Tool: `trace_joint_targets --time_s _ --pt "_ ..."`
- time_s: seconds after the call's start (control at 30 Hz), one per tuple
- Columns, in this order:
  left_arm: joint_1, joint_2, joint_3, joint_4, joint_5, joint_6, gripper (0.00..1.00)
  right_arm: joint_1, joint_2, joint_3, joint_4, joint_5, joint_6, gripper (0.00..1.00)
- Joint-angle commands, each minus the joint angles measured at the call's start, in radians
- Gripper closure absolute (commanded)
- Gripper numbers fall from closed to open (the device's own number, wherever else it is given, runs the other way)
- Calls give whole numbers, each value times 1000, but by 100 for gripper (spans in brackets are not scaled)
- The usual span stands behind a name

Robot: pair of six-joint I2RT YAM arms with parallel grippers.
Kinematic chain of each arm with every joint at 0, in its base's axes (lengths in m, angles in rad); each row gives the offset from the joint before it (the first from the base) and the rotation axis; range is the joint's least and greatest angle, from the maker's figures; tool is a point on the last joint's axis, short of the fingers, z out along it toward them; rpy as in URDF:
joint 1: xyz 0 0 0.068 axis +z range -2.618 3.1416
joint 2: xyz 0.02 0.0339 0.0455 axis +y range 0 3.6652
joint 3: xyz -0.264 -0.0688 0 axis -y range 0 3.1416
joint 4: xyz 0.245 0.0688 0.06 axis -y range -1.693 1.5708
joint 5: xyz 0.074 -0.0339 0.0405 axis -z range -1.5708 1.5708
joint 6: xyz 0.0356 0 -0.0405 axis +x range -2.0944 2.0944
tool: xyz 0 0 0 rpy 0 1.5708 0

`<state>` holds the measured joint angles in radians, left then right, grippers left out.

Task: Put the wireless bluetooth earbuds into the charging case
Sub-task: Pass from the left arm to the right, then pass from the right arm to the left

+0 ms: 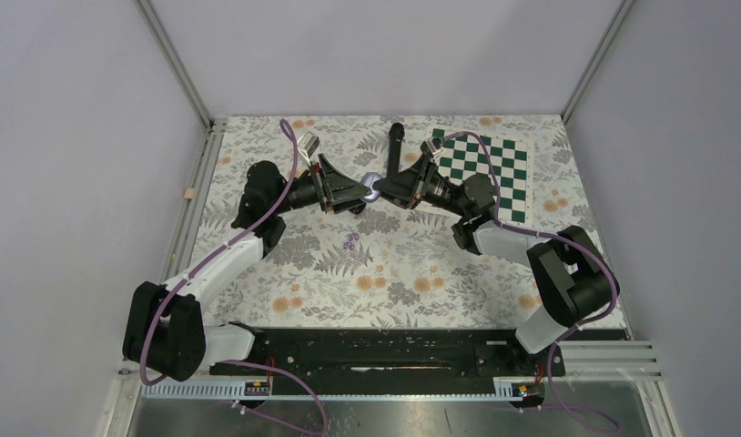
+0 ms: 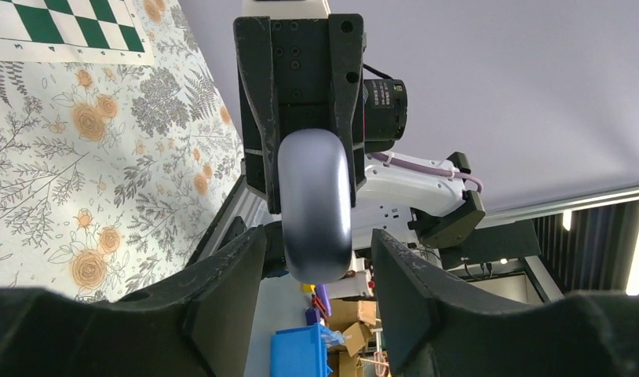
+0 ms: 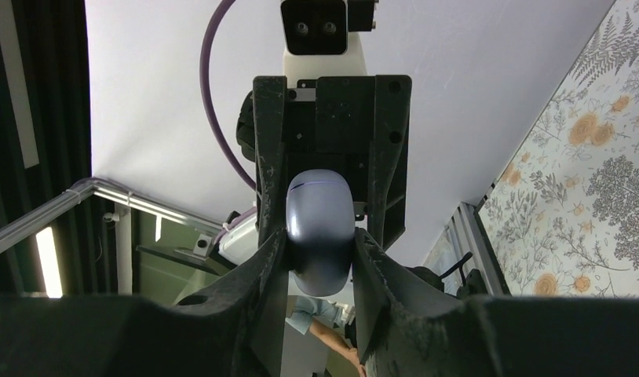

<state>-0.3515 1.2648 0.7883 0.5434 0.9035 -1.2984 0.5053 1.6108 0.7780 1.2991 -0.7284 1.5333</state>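
Pinching charging case (image 3: 320, 212), right gripper (image 3: 320, 245) above table (image 1: 421, 282) middle, edges distant.

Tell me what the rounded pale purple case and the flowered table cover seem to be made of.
Rounded pale purple case: probably smooth plastic, satin sheen; soft highlights band its curved shell.
Flowered table cover: printed cloth or vinyl, matte; no glare visible.
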Motion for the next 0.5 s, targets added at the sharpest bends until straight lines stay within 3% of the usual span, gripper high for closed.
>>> trace_joint_targets --time_s 0.0,0.07,0.17,0.3,0.47 --pt "2 -25 57 -6 9 35 52 12 -4 -2 99 -46 4 100" --pt "2 -18 55 10 10 22 67 12 -8 -2 98 -52 5 100" --pt "2 -10 43 57 13 -7 79 12 -3 0 108 -62 9 100" --pt "15 5 -6 266 15 -146 100 12 36 9 195 -87 56 100" --pt "52 60 -76 705 6 -444 100 12 40 36 198 -156 35 100"
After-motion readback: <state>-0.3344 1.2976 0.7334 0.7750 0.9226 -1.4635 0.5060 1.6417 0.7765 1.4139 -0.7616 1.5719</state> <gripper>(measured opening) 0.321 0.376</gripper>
